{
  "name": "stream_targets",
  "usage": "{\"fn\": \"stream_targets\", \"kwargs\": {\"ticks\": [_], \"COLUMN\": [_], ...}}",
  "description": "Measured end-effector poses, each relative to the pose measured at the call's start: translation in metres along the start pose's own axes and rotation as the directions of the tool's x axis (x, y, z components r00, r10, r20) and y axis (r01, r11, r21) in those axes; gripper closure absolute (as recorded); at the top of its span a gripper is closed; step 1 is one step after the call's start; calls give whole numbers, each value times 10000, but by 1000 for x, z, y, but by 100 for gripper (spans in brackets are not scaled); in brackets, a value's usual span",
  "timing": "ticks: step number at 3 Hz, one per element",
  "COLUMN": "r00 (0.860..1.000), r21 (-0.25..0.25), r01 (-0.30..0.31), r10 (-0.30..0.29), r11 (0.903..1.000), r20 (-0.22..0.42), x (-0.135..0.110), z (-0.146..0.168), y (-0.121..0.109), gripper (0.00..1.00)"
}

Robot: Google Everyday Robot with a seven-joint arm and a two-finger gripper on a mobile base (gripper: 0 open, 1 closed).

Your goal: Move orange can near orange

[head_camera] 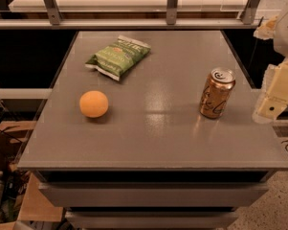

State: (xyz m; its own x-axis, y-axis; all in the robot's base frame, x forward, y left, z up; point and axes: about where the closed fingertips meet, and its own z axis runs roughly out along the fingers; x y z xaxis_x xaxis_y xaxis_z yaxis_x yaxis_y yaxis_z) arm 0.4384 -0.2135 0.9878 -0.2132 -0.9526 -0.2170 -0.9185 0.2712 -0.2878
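The orange can point(216, 93) stands upright on the right side of the grey table point(153, 143); it is shiny copper-orange with a silver pull-tab top and dark script. The orange point(94, 104), round and matte, lies on the left side of the table, far from the can. My gripper point(271, 104) is cream-coloured and hangs at the right edge of the view, just past the table's right edge. It is to the right of the can and apart from it, and it holds nothing that I can see.
A green chip bag point(118, 55) lies at the back left of the table, behind the orange. A metal railing point(134, 23) runs behind the table. Cardboard boxes and bottles point(5, 190) sit on the floor at the lower left.
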Motion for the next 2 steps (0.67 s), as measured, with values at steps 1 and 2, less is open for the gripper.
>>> {"fn": "stream_targets", "kwargs": {"ticks": [1,2], "r00": [10000,9997], "r21": [2,-98], "r01": [0,36], "r10": [0,-33], "r11": [10000,9999], "r20": [1,256], "x": [0,-3], "z": [0,1], "y": [0,-1], "gripper": [0,0]}}
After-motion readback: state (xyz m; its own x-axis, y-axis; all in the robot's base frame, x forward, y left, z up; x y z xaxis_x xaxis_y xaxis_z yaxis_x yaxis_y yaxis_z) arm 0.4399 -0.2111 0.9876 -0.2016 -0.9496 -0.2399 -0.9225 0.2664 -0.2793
